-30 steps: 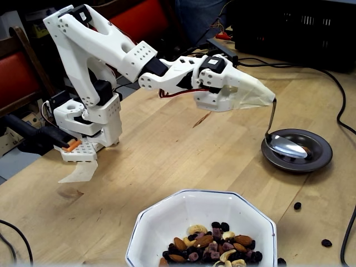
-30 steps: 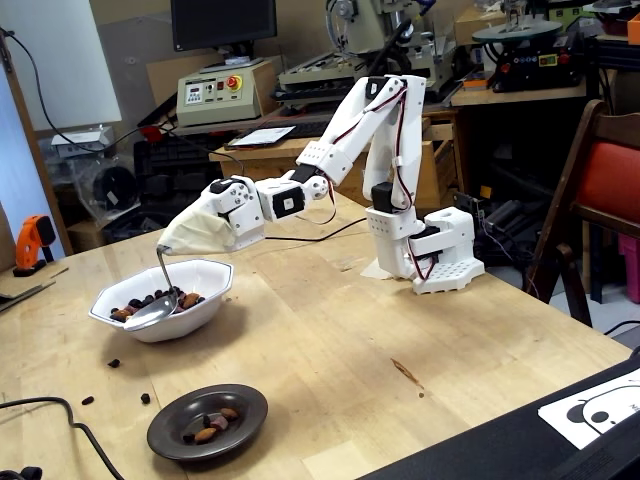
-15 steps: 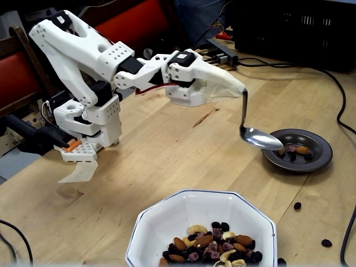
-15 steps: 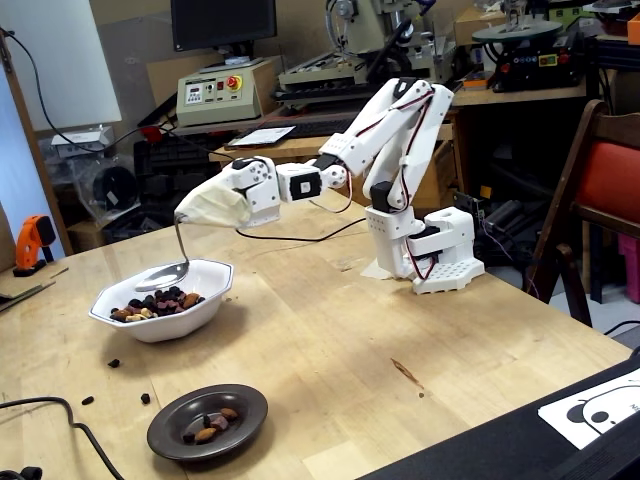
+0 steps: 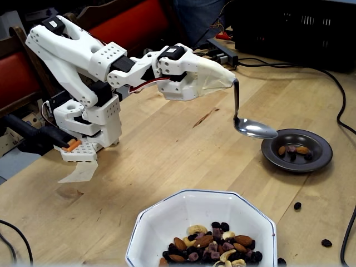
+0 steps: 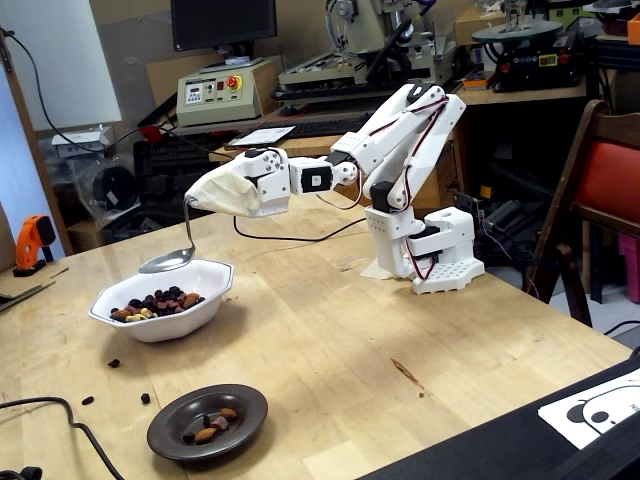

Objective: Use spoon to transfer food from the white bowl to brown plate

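Observation:
The cream-wrapped gripper (image 5: 225,82) (image 6: 200,200) is shut on the spoon handle, and the spoon hangs down from it. In a fixed view the shiny spoon (image 5: 255,128) hovers in the air just left of the brown plate (image 5: 322,151), and its bowl looks empty. In another fixed view the spoon (image 6: 167,262) hovers over the far rim of the white bowl (image 6: 205,292). Mixed food (image 5: 211,245) (image 6: 155,299) lies in the white bowl (image 5: 167,210). A few nuts (image 5: 293,150) lie in the brown plate (image 6: 165,432).
Loose raisins (image 5: 297,205) (image 6: 113,362) lie on the wooden table near the dishes. The arm's white base (image 5: 83,130) (image 6: 432,255) stands at the table's edge. Black cables (image 5: 339,105) run past the plate; a red chair (image 6: 605,180) stands beside the table.
In one fixed view the spoon moved up and left from in front of the brown plate, leaving the nuts there in view. In the other it rose from in front of the white bowl.

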Tool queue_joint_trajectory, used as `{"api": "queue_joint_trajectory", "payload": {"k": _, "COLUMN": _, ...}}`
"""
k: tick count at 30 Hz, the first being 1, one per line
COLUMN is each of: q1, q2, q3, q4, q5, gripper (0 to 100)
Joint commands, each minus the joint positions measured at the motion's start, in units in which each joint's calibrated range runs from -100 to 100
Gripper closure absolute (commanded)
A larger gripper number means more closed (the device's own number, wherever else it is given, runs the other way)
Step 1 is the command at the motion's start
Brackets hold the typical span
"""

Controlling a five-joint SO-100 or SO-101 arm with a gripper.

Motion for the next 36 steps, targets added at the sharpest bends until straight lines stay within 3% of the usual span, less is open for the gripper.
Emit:
{"api": "queue_joint_trajectory", "payload": {"k": 1, "q1": -0.13, "q2": -2.04, "q3": -1.56, "q4": 2.49, "q5": -0.24, "gripper": 97}}
{"api": "queue_joint_trajectory", "payload": {"k": 11, "q1": 0.24, "q2": -2.81, "q3": -1.74, "q4": 14.82, "q5": -0.24, "gripper": 97}}
{"api": "queue_joint_trajectory", "payload": {"k": 27, "q1": 0.39, "q2": -23.95, "q3": -0.85, "q4": 29.68, "q5": -0.24, "gripper": 97}}
{"api": "queue_joint_trajectory", "payload": {"k": 36, "q1": 0.47, "q2": -24.12, "q3": -0.32, "q4": 32.37, "q5": -0.24, "gripper": 97}}
